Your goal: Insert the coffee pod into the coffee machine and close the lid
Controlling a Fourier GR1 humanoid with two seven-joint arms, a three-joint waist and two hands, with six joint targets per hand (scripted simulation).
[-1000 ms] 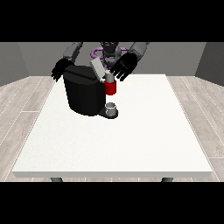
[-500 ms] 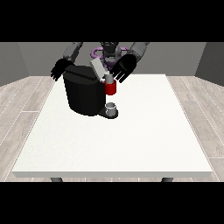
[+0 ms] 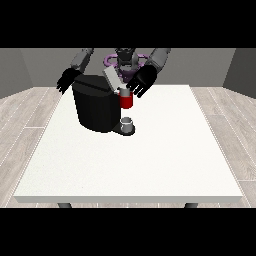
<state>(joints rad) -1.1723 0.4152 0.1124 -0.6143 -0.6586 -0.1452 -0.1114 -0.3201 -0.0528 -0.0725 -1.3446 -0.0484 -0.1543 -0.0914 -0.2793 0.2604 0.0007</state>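
Tabletop (image 3: 150, 165) fills most of my front view, white and wide, with the robot small at its far edge. On the far left part of that surface I see the coffee machine (image 3: 97, 107), a black rounded body with a red front section (image 3: 126, 101) at its right side and a small grey cup (image 3: 128, 123) standing on the drip base just below the red part. A pale grey lid (image 3: 112, 78) sticks up from the top of the machine, tilted back toward the robot, so I read it as not closed. The hand at the view's right (image 3: 141, 81) hangs just beside the lid and above the red section, with its dark fingers spread and pointing down toward the machine; I take it as holding the grey coffee pod, lowering it into the red section. The hand at the view's left (image 3: 66, 80) sits behind the machine's upper left corner, fingers spread and relaxed, apart from the machine as far as I can judge.
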